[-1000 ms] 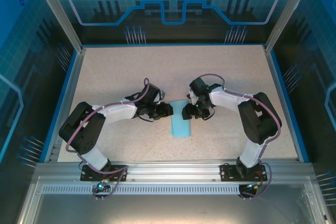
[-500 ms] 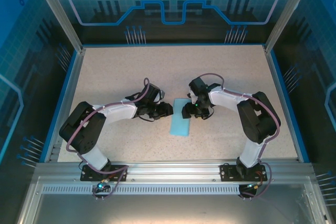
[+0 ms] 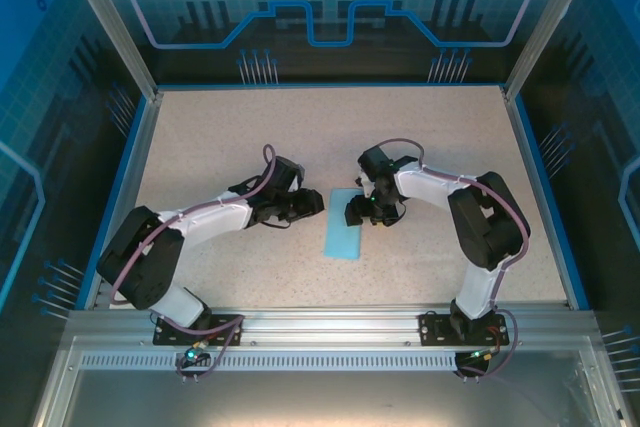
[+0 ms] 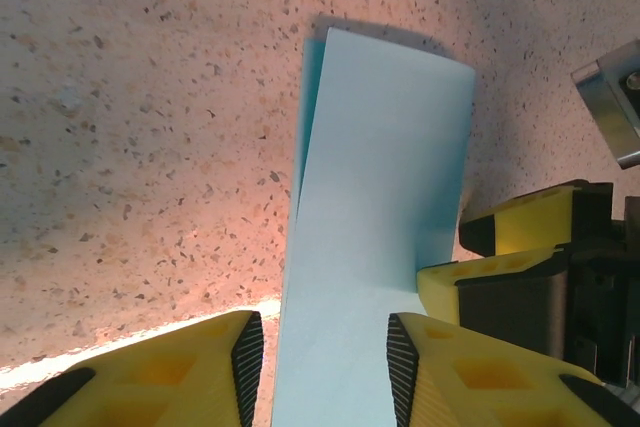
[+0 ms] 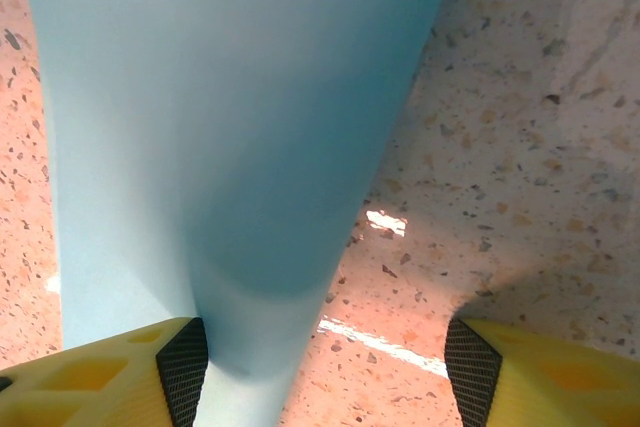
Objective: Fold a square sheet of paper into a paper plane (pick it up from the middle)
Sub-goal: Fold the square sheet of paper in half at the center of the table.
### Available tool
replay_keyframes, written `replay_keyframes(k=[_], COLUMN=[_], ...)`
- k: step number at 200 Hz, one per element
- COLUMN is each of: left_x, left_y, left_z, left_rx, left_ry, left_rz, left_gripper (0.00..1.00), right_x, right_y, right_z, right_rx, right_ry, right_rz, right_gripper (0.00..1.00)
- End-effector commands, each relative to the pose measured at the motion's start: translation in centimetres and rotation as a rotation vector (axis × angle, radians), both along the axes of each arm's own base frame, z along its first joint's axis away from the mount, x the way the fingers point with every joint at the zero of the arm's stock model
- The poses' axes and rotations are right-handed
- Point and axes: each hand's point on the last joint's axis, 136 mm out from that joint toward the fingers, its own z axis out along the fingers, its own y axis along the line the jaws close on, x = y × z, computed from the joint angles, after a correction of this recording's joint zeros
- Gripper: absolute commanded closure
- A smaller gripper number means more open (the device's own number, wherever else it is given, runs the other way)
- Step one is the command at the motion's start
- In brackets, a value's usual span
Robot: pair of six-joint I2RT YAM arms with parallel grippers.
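The thin light-blue paper sheet (image 3: 344,226), folded into a narrow strip, lies on the speckled beige table (image 3: 230,137) within reach of both arms. The left gripper (image 4: 322,337) hovers beside the left edge, jaws apart and unclamped. The right gripper (image 5: 325,367) gapes wide alongside, probably poised to flatten the crease.

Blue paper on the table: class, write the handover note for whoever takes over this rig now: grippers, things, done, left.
The left gripper is open beside the left edge of the square sheet of paper; the right gripper is open at its right edge, near the far end.
The paper lies on the table between them, folded into a narrow strip.
Done: centre fold, it seems.
Left: nose and wing folds; no plane yet.
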Motion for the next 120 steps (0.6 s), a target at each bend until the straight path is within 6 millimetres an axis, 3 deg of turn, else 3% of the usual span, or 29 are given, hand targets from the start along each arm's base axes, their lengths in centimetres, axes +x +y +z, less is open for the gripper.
replay_keyframes(k=[1,120], left_x=[-0.9,-1.1], left_y=[0.9,1.0], left_z=[-0.7,-0.8], left_rx=[0.04,0.048], left_ry=[0.022,0.023], left_rz=[0.014,0.008], left_gripper=[0.57,0.57], right_x=[-0.4,-1.0], right_y=[0.9,0.1], right_z=[-0.8,-2.0], right_rx=[0.002,-0.116], right_ry=[0.028,0.069], right_rz=[0.026,0.032], right_gripper=[0.31,0.3])
